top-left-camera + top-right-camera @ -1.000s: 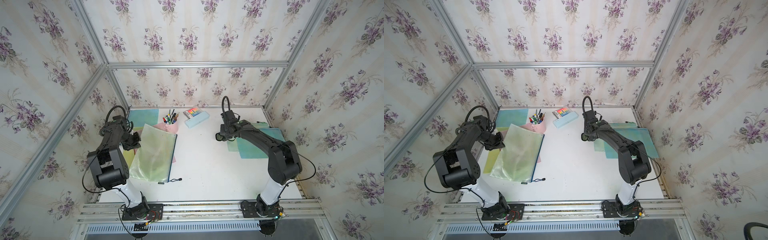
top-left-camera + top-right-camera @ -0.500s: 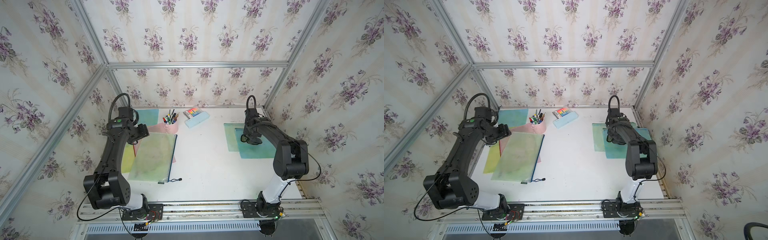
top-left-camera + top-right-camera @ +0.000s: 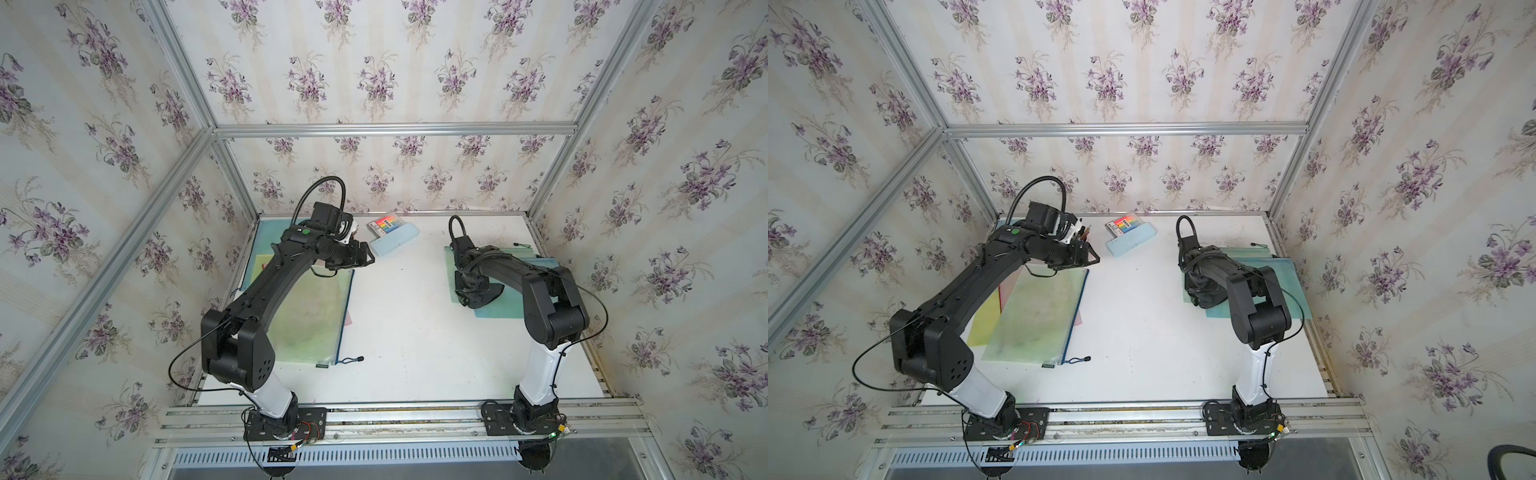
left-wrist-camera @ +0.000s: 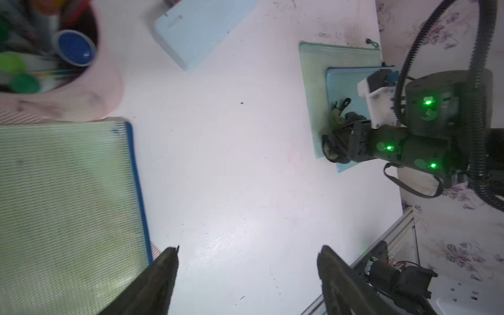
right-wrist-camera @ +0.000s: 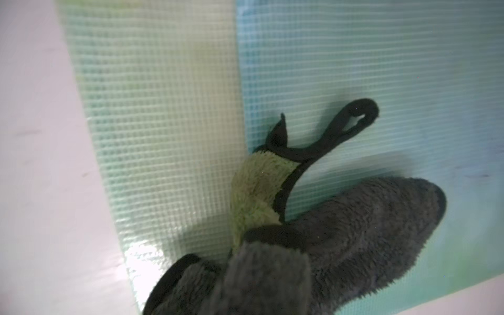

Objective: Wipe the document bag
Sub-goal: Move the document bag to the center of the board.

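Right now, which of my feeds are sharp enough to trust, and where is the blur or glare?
Both top views: evenly lit, sharp, no harsh shadows. Left wrist view: pen cup blurred, green lamp flare on the right arm, soft sheen on the table. Right wrist view: cloth fuzzy near the lens, glare at a corner of the green mesh bag; blue mesh bag grid readable.

A wide stretch of white tabletop (image 3: 407, 328) is left open in front of the light-blue case (image 3: 395, 243). Left of the case, passage is obstructed by the pink pen cup (image 4: 109, 81) and the green mesh document bag (image 3: 316, 316). Right of it, passage is obstructed by the stacked document bags (image 4: 341, 81) and the grey cloth (image 5: 368, 218).
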You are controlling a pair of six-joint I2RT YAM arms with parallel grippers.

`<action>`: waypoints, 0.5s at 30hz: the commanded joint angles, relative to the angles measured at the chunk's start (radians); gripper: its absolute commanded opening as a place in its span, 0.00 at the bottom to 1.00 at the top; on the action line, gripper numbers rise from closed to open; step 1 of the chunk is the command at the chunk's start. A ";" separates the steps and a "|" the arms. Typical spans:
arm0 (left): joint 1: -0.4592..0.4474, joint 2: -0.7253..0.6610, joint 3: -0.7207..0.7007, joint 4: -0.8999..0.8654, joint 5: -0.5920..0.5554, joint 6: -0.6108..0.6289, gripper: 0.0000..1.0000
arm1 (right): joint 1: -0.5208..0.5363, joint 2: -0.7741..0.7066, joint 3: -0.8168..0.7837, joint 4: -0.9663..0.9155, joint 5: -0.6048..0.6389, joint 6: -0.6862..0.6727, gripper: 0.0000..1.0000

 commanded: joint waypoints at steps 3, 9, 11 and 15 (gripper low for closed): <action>-0.039 0.122 0.032 0.109 0.191 -0.019 0.82 | 0.131 0.009 -0.018 0.001 -0.172 0.095 0.16; -0.117 0.282 0.126 0.112 0.257 -0.027 0.83 | 0.168 -0.094 0.030 0.011 -0.256 0.133 0.16; -0.145 0.321 0.154 0.110 0.259 -0.032 0.83 | 0.133 -0.141 0.075 -0.036 -0.199 0.110 0.16; -0.199 0.409 0.237 0.097 0.232 -0.027 0.84 | -0.054 -0.228 0.105 -0.102 -0.127 0.046 0.17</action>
